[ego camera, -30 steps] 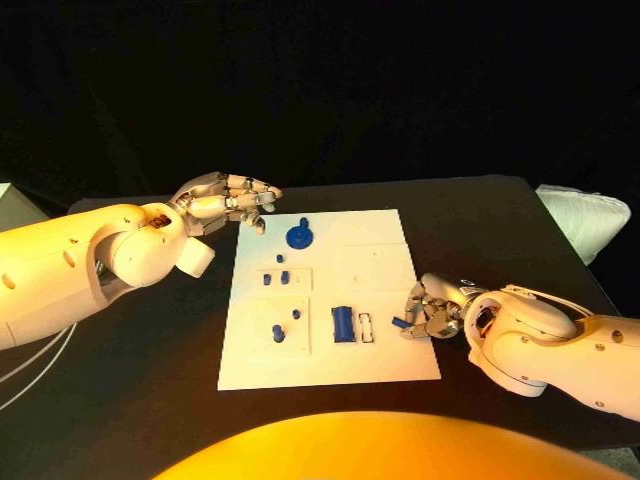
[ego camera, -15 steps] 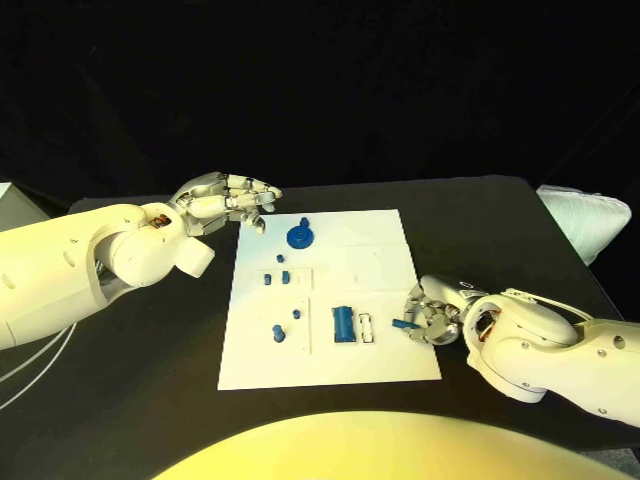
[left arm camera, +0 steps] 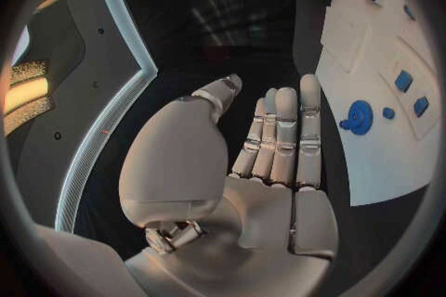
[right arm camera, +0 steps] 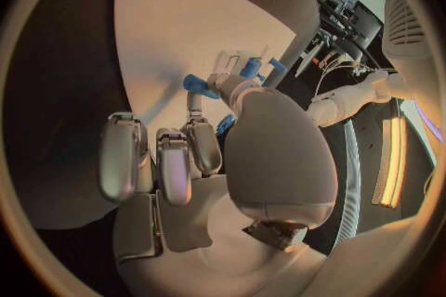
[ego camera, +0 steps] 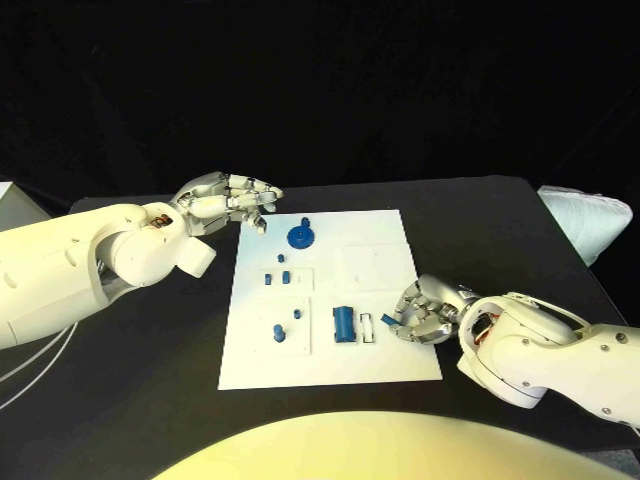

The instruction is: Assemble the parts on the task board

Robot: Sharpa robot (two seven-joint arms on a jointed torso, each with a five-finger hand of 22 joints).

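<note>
Table: black top (ego camera: 147, 390), dark backdrop behind it; a white padded thing (ego camera: 587, 218) sits at its right edge.
Board: white plate (ego camera: 371, 365) mid-table, long side running away from the robot.
Parts: blue disc (ego camera: 301, 237) near the far end; small blue bits (ego camera: 276, 277) below it; a blue block (ego camera: 345, 322) lying at the near half; another piece (ego camera: 278, 331) left of it.
Right hand: (ego camera: 423, 312) at the board's right edge, fingers curled, pinching a small blue part (right arm camera: 196, 83) at the fingertips over the plate.
Left hand: (ego camera: 229, 198) off the board's far left corner, holding nothing; the wrist view shows its fingers (left arm camera: 283, 135) straight and side by side.
Change: the right hand has crept left toward the block; the left hand has stayed put.
</note>
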